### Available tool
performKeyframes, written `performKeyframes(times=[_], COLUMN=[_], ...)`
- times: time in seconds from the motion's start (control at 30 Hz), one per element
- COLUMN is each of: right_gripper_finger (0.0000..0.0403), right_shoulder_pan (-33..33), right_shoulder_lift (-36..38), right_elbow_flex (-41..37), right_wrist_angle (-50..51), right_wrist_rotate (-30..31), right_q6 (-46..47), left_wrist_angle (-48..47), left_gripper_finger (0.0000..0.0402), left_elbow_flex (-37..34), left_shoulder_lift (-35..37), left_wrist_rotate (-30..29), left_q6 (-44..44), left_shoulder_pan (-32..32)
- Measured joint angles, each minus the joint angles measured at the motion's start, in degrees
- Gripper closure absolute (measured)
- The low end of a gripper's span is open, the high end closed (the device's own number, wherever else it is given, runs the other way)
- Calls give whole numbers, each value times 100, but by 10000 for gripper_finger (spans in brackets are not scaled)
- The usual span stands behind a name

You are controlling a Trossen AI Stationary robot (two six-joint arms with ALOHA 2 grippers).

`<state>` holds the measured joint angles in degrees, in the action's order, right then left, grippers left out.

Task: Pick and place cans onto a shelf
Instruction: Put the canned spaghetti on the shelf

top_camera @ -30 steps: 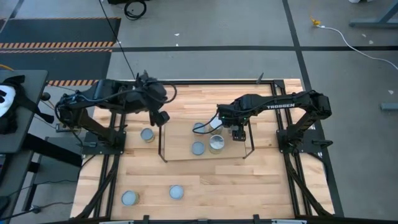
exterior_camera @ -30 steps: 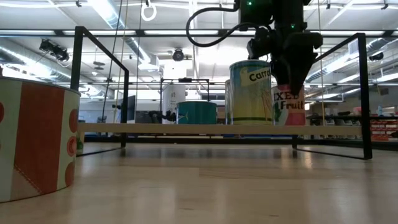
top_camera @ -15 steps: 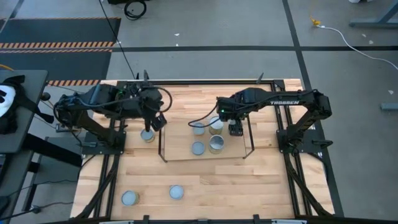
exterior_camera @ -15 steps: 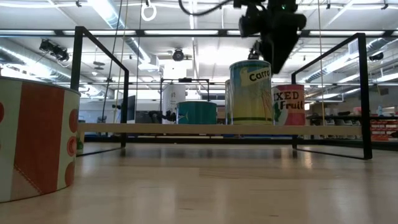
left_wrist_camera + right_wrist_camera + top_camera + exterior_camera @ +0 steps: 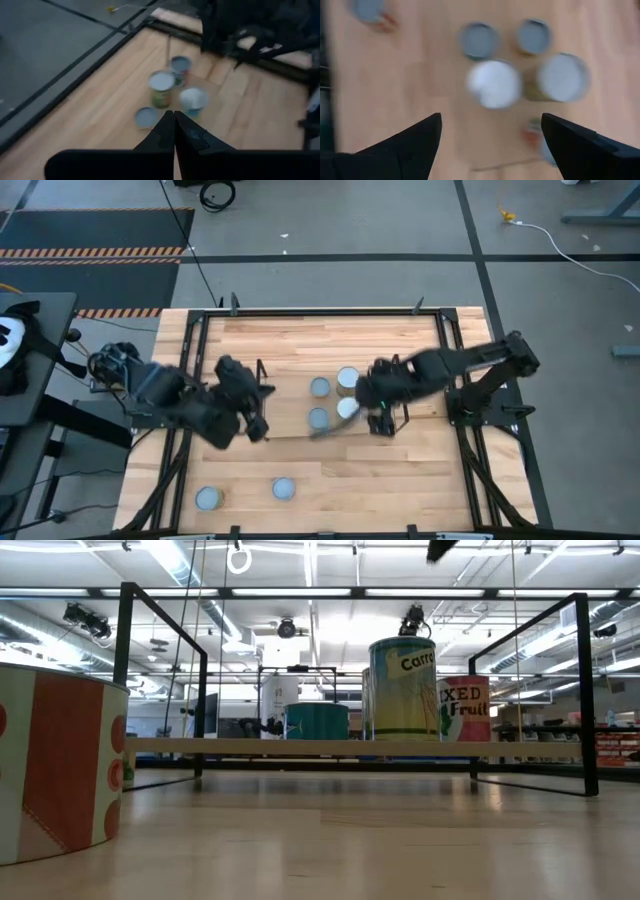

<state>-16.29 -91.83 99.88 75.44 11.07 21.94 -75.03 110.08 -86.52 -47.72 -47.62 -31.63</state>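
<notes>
Five cans stand on the shelf: two at its far side, two nearer and one at its right. In the low view a teal can, a tall yellow-green can and a pink can stand on the shelf's wood base. Two more cans stand on the table near its near edge. My left gripper is shut and empty by the shelf's left end. My right gripper is open and empty over the shelf's right near corner.
A red-and-white can stands close to the low camera at the left. The black metal frame runs round the tabletop. Bare wood lies between the shelf and the two near cans.
My right gripper has risen off the shelf's cans, out of the low view's top, and gone toward the table's near edge; the pink can stays standing on the shelf. My left gripper has swung from the table's far left toward the near edge, along the shelf's left end.
</notes>
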Motion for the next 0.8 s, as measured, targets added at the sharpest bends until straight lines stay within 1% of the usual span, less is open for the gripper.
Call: performKeyframes(times=[0.13, 0.27, 0.33, 0.43, 0.5, 0.57, 0.7, 0.8], right_gripper_finger=[54, 54, 54, 54, 54, 54, 54, 54], right_shoulder_pan=[-872, -1632, -1965, -2438, -2711, -2926, -3159, -3224], right_shoulder_lift=[0, 0, -11, -186, -342, -537, -1027, -1440], right_elbow_flex=[-18, -142, -263, -293, -293, -247, 98, 556], right_wrist_angle=[-540, -1291, -1695, -1884, -1973, -1970, -1968, -1965], right_wrist_rotate=[-4, 228, 345, 604, 733, 744, 699, 587], right_q6=[695, 1503, 1956, 2609, 2960, 3266, 3728, 3839], left_wrist_angle=[1034, 1888, 2176, 2410, 2592, 2908, 3756, 3920], left_gripper_finger=[395, 395, 395, 385, 366, 338, 265, 206], left_elbow_flex=[-592, -1141, -1363, -1476, -1488, -1493, -1490, -1490], left_shoulder_lift=[16, 5, 6, 0, -2, -47, -54, -50], left_wrist_rotate=[-114, -99, -131, -30, 220, 565, 1549, 2147], left_q6=[-99, 336, 606, 730, 1006, 1451, 2185, 2343], left_shoulder_pan=[-334, -508, -455, -168, 89, 341, 766, 908])
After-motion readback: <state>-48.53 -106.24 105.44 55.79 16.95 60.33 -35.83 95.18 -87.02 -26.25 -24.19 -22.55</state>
